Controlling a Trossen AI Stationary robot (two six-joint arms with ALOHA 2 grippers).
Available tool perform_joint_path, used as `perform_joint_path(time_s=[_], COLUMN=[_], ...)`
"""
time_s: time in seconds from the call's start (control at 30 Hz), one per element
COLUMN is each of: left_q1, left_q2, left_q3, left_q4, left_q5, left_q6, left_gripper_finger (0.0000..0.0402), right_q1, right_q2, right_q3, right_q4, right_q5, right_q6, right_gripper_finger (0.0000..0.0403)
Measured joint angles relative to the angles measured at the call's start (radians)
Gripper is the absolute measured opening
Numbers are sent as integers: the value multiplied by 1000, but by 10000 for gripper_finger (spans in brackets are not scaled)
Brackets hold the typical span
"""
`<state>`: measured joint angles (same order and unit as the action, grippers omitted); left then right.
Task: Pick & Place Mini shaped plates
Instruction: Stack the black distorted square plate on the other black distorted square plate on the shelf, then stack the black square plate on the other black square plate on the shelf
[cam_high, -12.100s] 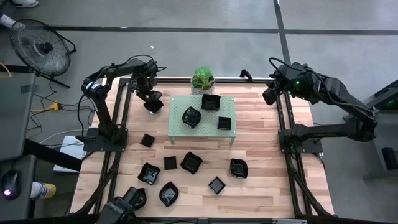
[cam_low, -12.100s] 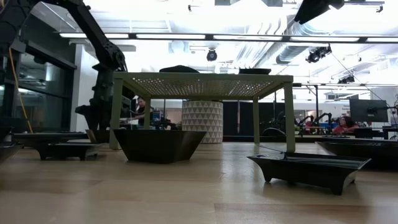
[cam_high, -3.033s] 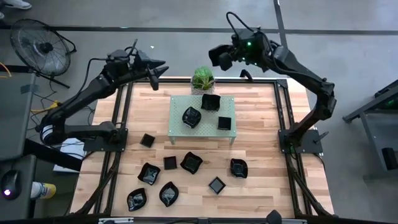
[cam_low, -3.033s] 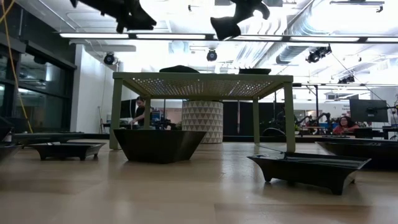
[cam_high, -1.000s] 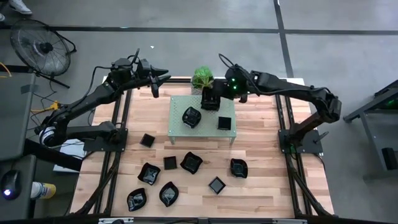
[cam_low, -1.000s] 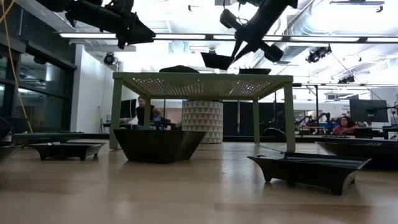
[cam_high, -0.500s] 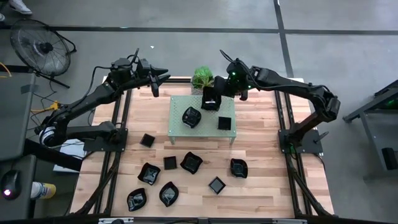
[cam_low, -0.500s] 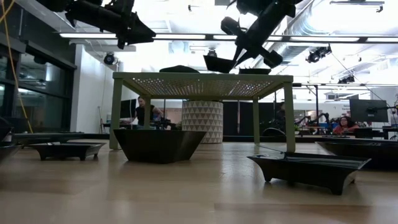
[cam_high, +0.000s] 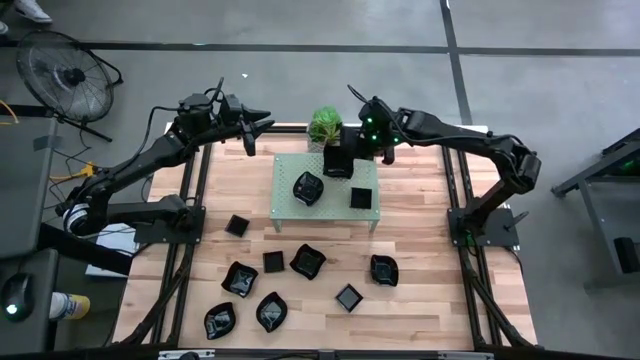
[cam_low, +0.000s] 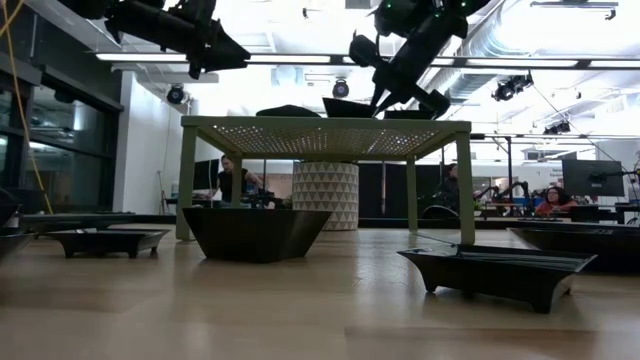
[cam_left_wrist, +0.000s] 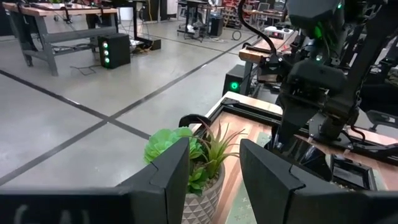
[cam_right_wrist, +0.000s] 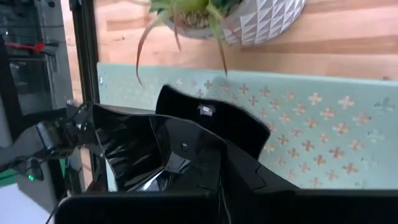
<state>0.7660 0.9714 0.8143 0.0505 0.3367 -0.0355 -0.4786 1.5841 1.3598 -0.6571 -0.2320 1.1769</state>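
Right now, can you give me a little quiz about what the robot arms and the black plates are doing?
1. True or false: the left end effector is holding a plate.
2. Which arm's end effector has the gripped plate at the back of the green rack? A: the left. B: the right.
3. How many other plates lie on top of the rack?

Key:
1. False. It is open and empty, off to the rack's side.
2. B, the right end effector.
3. Three; one lies nearer the right arm.
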Motion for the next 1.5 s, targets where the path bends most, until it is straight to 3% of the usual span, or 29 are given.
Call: perform_joint_path(time_s=[0.53, 0.83, 1.03, 1.23, 1.4, 1.5], left_q1=[0, 0, 1, 0, 0, 0], left_q2=[0, -20, -53, -66, -67, -71], left_q3=[1, 1, 1, 1, 1, 11], left_q4=[3, -2, -39, -145, -286, -452], left_q5=[-1, -14, -60, -65, -56, -33], left_q6=[-23, -29, -67, -132, -222, -262], left_gripper_finger=[140, 140, 140, 140, 140, 140], right_q1=[1, -13, -36, -106, -194, -256], right_q2=[-7, -87, -214, -327, -383, -399], right_q3=[0, 0, 0, 0, 0, 0], right_q4=[-19, -61, -151, -146, -124, -100], right_q5=[-11, -6, 157, 284, 303, 263], right_q6=[-25, -106, -205, -365, -518, -604], right_gripper_finger=[95, 140, 156, 158, 158, 154])
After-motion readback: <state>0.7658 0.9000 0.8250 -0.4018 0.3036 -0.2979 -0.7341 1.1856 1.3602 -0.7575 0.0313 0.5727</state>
